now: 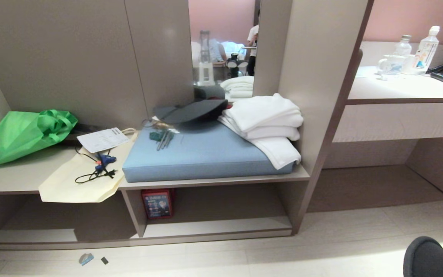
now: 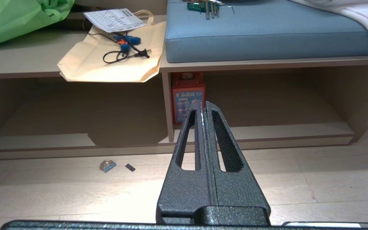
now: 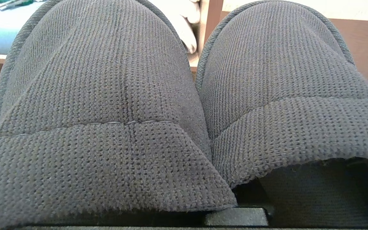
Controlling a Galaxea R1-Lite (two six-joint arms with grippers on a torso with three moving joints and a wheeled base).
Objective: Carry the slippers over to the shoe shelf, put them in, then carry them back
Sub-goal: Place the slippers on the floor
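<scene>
The slippers (image 3: 184,95), a dark grey knitted pair, lie side by side and fill the right wrist view. My right gripper is shut on them, its fingers hidden beneath the fabric. In the head view the slippers (image 1: 435,252) show at the bottom right corner, over the floor. The shoe shelf (image 1: 221,227) is the low open compartment under the bench, ahead and to the left, with a pale base board. My left gripper (image 2: 203,105) is shut and holds nothing. It points at the shelf's divider from above the floor.
A red box (image 1: 157,204) stands in the shelf beside the divider. On the bench lie a green bag (image 1: 25,132), a cream tote (image 1: 79,181) with a cable, a blue cushion (image 1: 202,154) and white towels (image 1: 267,123). Small scraps (image 1: 86,259) lie on the floor. A counter (image 1: 398,90) carries bottles.
</scene>
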